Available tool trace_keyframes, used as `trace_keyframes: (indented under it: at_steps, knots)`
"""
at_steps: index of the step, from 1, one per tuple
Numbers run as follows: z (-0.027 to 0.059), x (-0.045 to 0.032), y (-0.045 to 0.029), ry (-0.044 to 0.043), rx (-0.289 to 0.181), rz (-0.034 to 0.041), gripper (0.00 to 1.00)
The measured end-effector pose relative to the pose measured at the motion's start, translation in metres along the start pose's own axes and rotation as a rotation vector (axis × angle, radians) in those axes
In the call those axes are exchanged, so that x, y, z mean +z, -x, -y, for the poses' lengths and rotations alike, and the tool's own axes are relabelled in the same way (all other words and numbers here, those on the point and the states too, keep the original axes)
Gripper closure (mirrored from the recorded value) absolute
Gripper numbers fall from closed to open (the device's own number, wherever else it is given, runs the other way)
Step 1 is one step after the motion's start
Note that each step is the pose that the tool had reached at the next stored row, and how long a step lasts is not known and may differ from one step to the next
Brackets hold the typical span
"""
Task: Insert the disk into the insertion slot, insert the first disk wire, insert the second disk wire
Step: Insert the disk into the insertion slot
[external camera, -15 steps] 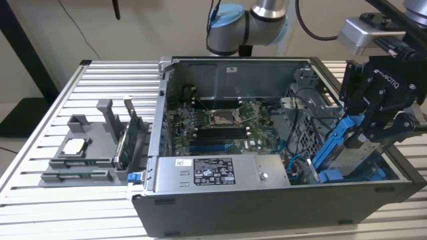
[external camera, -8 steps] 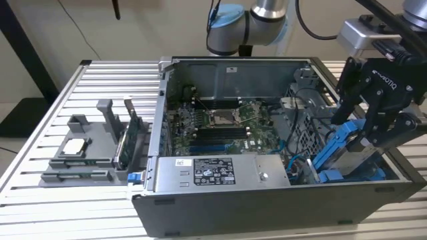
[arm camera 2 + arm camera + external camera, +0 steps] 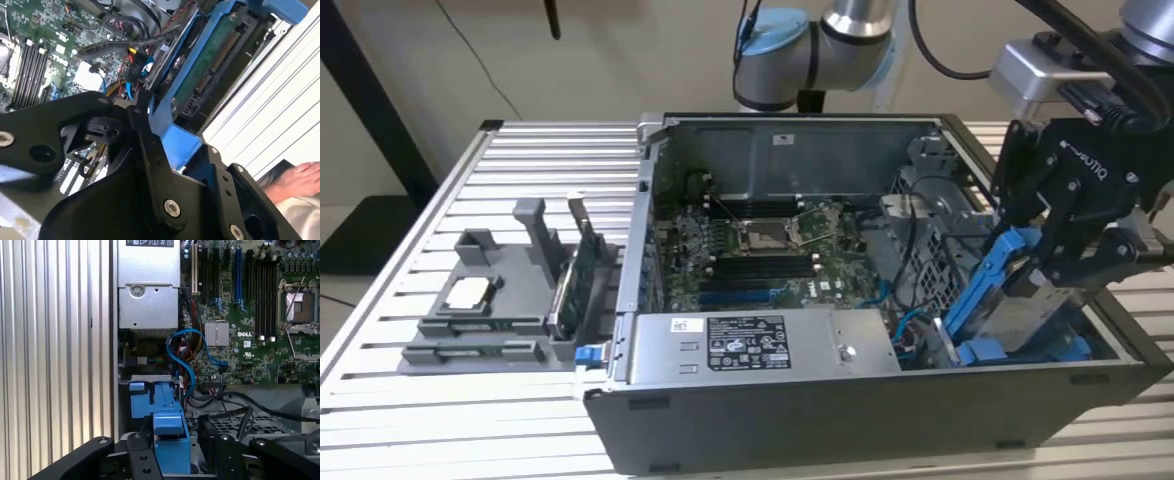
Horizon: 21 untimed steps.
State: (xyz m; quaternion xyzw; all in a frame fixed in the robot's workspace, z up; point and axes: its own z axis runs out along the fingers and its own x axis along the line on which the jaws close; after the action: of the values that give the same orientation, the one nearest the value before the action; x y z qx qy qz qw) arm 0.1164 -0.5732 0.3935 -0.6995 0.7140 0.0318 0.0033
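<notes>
gripper (image 3: 1074,272) is seen at 3 o'clock in the exterior view, over the 4 o'clock corner of the open case (image 3: 854,420). fingers are closed part way and clamped on the disk (image 3: 1027,315), one on each broad side of its carrier. same grip is seen in the first wrist view, with the carrier (image 3: 167,425) pinched between the black fingers of the gripper (image 3: 172,452).

disk is held tilted, not flat: upper end is leaned toward 1 o'clock, lower end is dropped toward 7 o'clock onto the blue rails of the slot (image 3: 987,353). it is not seated; how far the lower end has entered cannot be told. in the second wrist view the disk (image 3: 200,75) is seen from its green board side with the connector row exposed, and the gripper (image 3: 182,155) is closed on its near end.

a blue cable (image 3: 185,355) is looped loose beside the motherboard (image 3: 250,315) in the first wrist view, not touching the disk. psu box (image 3: 761,345) is mounted along the case's 6 o'clock wall, motherboard (image 3: 761,250) at the centre.

case is stood on a slatted table (image 3: 400,420). a grey fixture (image 3: 494,300) is set at 9 o'clock, just beside the case. a person's hand (image 3: 295,177) is rested on the table outside the case, in the second wrist view.
</notes>
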Motion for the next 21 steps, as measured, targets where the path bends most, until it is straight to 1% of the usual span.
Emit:
trace_keyframes:
  at_steps: [1, 3, 6, 10, 11, 12, 14, 15, 17, 18, 19, 20, 21]
  knots:
    - [-0.0001, 0.0001, 0.0001, 0.0000, 0.000, 0.0012, 0.55]
    - [-0.0001, 0.0003, -0.0001, 0.0000, 0.000, 0.0030, 0.66]
    - [-0.0001, 0.0003, 0.0000, 0.0001, 0.000, 0.0058, 0.67]
    - [-0.0001, 0.0006, 0.0001, 0.0001, 0.000, 0.0068, 0.67]
    - [-0.0001, 0.0005, 0.0000, 0.0001, 0.000, 0.0062, 0.65]
    - [-0.0001, 0.0000, 0.0000, 0.0001, 0.000, 0.0060, 0.59]
    - [-0.0003, -0.0041, 0.0002, 0.0001, 0.000, 0.0059, 0.59]
    - [-0.0004, -0.0072, 0.0004, 0.0001, 0.000, 0.0061, 0.52]
    - [-0.0007, -0.0133, 0.0008, 0.0001, 0.000, 0.0058, 0.52]
    - [-0.0008, -0.0144, 0.0013, 0.0001, 0.000, 0.0061, 0.52]
    - [-0.0007, -0.0144, 0.0018, -0.0007, 0.000, 0.0062, 0.52]
    - [-0.0009, -0.0143, 0.0022, -0.0069, -0.001, 0.0067, 0.52]
    - [-0.0009, -0.0143, 0.0025, -0.0165, -0.002, 0.0086, 0.52]
